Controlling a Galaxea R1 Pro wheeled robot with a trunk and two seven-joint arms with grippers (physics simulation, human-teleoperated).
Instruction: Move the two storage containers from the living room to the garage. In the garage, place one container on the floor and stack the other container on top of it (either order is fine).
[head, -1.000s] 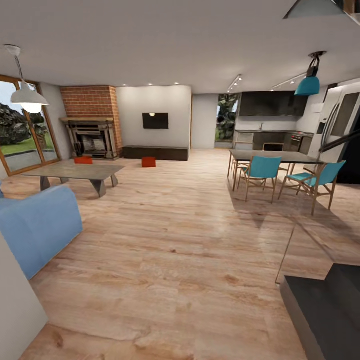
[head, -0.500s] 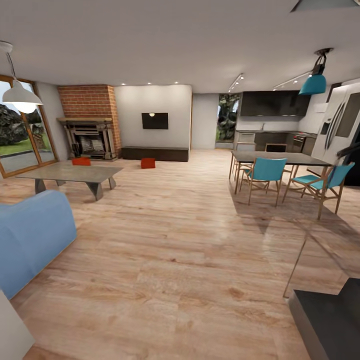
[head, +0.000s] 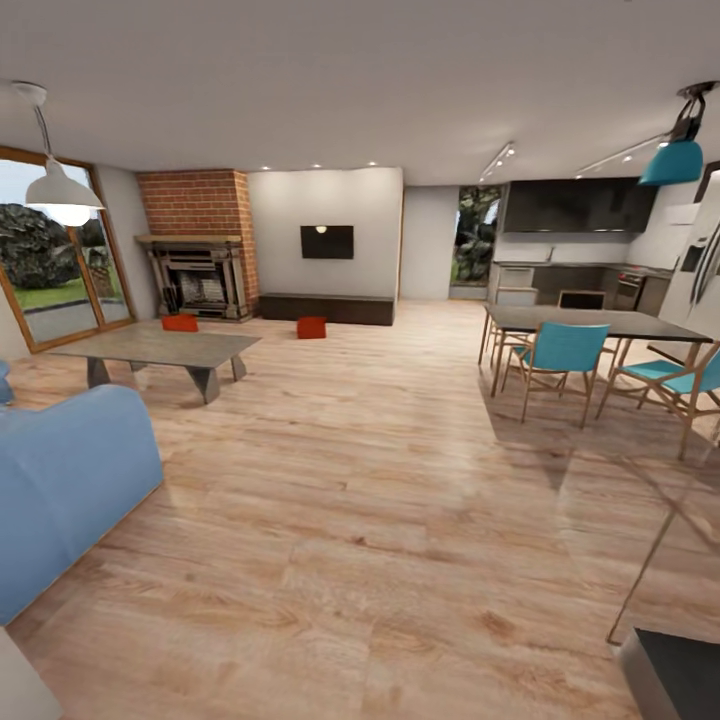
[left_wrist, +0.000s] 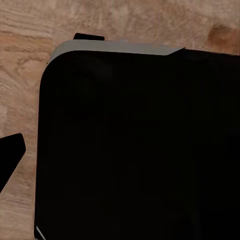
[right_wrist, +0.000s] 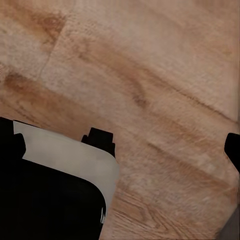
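A blue sofa (head: 65, 480) sits nearest, on the light wood-plank floor (head: 380, 520) of the living room. Beyond it stands a low grey coffee table (head: 155, 348). Far off, two storage containers (head: 311, 327) rest on the floor (well apart) before the brick fireplace (head: 198, 245). Either pincer's state: cannot tell.

- Light wood-plank floor (head: 380, 520) runs through an open-plan room.
- Red brick fireplace (head: 200, 245) at the far wall, beside a wood-framed glass door (head: 60, 260).
- Low grey coffee table (head: 155, 350) and blue sofa (head: 60, 480).
- Dark dining table (head: 590, 322) with teal chairs (head: 560, 350).
- White pendant lamp (head: 62, 188); what looks like a kitchen (head: 580, 250) beyond.
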